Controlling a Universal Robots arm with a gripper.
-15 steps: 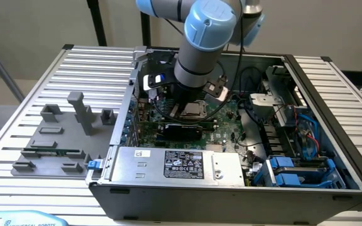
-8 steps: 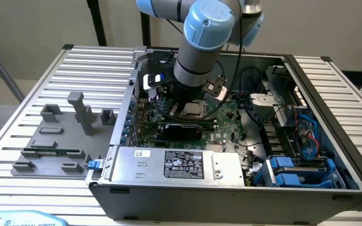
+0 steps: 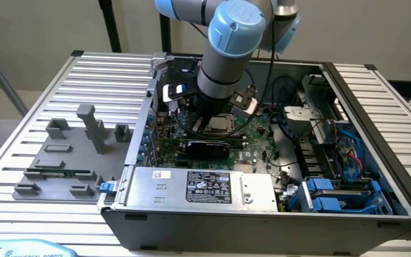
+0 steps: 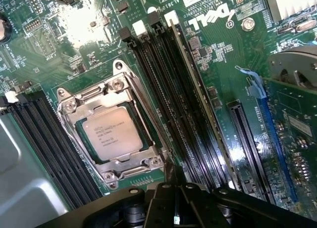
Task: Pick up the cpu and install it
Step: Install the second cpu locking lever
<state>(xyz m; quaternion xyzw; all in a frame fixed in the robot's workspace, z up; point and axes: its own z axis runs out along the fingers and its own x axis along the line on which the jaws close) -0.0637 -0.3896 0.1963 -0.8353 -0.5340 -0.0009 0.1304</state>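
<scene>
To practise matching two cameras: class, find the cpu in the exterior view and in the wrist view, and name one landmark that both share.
Exterior view: the cpu lies on the green motherboard inside the open computer case, just under the arm's wrist.
Wrist view: the cpu sits in its metal socket frame, beside the black memory slots.
Shared landmark: the green motherboard.

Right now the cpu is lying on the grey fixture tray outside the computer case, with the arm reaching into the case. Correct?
Not quite. The cpu sits in the metal socket frame on the motherboard, as the wrist view shows. The arm does reach into the computer case.
</scene>
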